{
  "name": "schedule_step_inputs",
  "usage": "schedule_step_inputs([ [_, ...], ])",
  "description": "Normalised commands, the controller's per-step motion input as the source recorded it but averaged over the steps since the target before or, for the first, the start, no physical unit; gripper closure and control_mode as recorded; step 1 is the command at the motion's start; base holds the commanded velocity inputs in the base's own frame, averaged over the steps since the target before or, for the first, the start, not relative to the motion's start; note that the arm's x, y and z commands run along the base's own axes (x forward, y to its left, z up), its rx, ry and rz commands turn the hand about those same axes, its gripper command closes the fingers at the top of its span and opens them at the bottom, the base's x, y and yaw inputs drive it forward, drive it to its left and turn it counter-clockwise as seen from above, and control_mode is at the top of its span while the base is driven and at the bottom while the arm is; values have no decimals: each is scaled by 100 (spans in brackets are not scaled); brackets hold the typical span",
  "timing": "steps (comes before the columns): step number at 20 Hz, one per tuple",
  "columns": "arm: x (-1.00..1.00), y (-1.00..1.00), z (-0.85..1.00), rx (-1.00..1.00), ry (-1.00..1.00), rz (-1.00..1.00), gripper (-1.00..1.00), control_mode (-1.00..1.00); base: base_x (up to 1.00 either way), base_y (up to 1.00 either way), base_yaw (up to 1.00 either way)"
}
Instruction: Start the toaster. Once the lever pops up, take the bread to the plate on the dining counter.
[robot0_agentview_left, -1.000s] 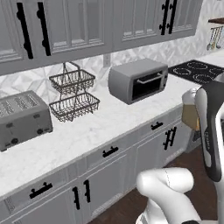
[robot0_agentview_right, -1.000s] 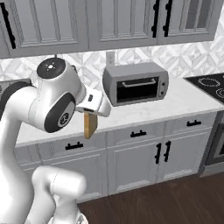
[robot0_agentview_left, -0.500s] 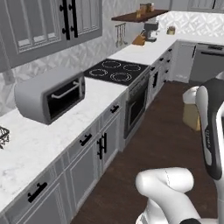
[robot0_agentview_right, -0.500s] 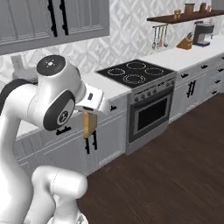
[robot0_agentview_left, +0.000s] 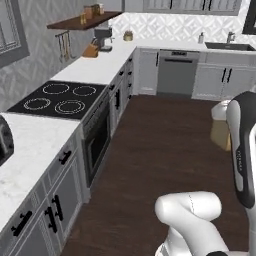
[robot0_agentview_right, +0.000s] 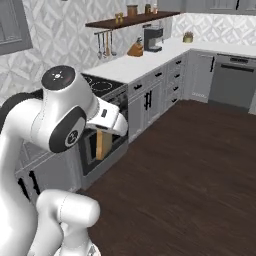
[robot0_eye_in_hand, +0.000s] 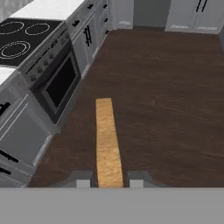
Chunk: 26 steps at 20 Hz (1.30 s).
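The claw grips the bread edge-on, long axis running up-frame, apparently over bare floor.

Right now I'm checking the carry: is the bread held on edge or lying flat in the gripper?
On edge. In the hand view the bread shows as a thin strip between the gripper fingertips; in the right base view it hangs upright below the hand.

Bread between pincer fingers

I logged: golden-tan bread; dark brown wood floor; black cooktop; white marble-veined worktop; grey cabinets.
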Motion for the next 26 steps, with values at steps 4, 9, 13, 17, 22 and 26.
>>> schedule_step_inputs([
  [4,0,0,0,0,0,0,100,100,99,-61,-37],
  [9,0,0,0,0,0,0,100,100,97,-58,-38],
  [13,0,0,0,0,0,0,100,100,83,-71,-41],
  [17,0,0,0,0,0,0,100,100,73,-77,-42],
  [22,0,0,0,0,0,0,100,100,64,-84,-43],
  [26,0,0,0,0,0,0,100,100,75,-87,-39],
])
